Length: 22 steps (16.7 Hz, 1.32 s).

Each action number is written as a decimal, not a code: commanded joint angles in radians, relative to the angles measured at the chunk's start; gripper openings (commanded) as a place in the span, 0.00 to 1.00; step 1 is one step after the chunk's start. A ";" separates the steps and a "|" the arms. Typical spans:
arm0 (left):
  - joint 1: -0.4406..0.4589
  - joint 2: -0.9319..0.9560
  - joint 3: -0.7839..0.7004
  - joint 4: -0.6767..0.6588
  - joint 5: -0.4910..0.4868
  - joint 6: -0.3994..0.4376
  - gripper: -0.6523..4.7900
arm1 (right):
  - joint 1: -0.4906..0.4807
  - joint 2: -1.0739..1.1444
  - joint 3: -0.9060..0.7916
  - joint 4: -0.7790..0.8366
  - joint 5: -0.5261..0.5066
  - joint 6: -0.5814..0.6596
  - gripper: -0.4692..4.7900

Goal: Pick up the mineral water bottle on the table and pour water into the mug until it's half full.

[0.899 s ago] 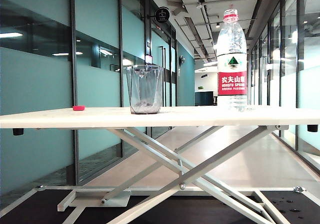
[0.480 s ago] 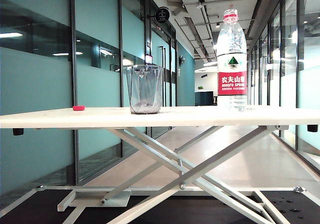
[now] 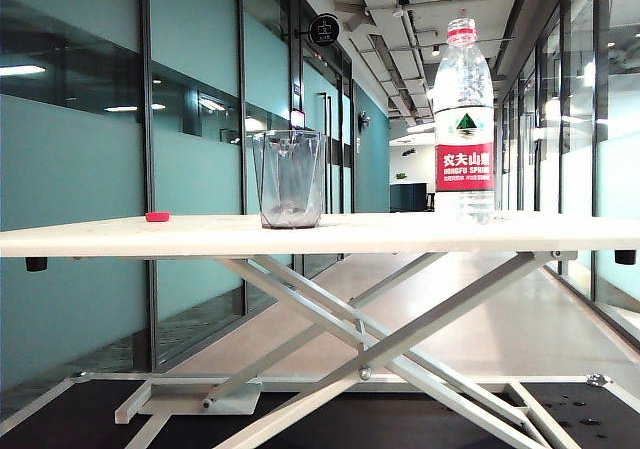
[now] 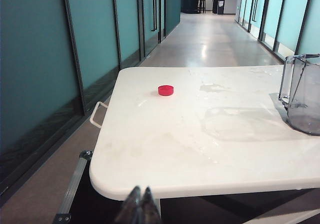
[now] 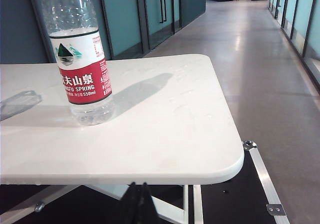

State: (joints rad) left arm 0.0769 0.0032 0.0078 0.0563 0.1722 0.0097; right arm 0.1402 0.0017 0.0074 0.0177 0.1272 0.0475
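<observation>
Exterior view, table: a long white table (image 3: 400, 234) on a white crossed-leg frame is seen from the side in a hallway with teal glass walls.
Exterior view, mug: the clear mug (image 3: 289, 179) is stood upright on the table, left of the middle. No water can be made out in it.
Exterior view, bottle: the mineral water bottle (image 3: 464, 119) is stood upright on the right part of the table, well apart from the mug. It is much taller than the mug. No cap is seen on its red neck ring.
Exterior view, cap: a small red cap (image 3: 157, 216) is laid flat on the left part of the table.
Left wrist view, gripper: the left gripper (image 4: 140, 204) is held above table height, off the near edge of the table, with its fingers pressed together and nothing between them.
Left wrist view, things: the red cap (image 4: 166, 90) and the mug (image 4: 302, 94) are seen on the table, far from the gripper.
Right wrist view, gripper: the right gripper (image 5: 136, 199) is held above table height, off the near table edge, fingers together, nothing held.
Right wrist view, bottle: water is seen in the bottom of the bottle (image 5: 77, 54), below its red label; how high it goes cannot be told.
</observation>
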 commanded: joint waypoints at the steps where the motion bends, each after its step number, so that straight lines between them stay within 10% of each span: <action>1: 0.000 0.000 0.002 0.013 0.001 -0.002 0.11 | -0.001 -0.002 -0.002 0.015 -0.002 0.002 0.08; 7: 0.000 0.000 0.002 0.013 0.136 -0.179 0.11 | -0.001 -0.002 -0.002 0.016 -0.061 0.003 0.08; 11: 0.000 0.000 0.002 0.015 0.619 -0.148 0.11 | -0.001 -0.002 -0.002 0.018 -0.279 0.004 0.08; 14: 0.000 0.000 0.002 0.026 0.707 -0.140 0.11 | 0.000 -0.002 -0.002 0.018 -0.420 0.005 0.08; 18: 0.000 0.000 0.002 0.055 0.704 -0.113 0.11 | 0.000 -0.002 -0.002 0.048 -0.391 -0.043 0.85; 22: 0.000 0.000 0.002 0.057 0.704 -0.127 0.11 | 0.000 0.008 -0.002 0.145 -0.391 -0.092 1.00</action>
State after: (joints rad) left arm 0.0765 0.0032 0.0082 0.0948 0.8715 -0.1059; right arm 0.1406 0.0025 0.0074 0.1276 -0.2657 -0.0383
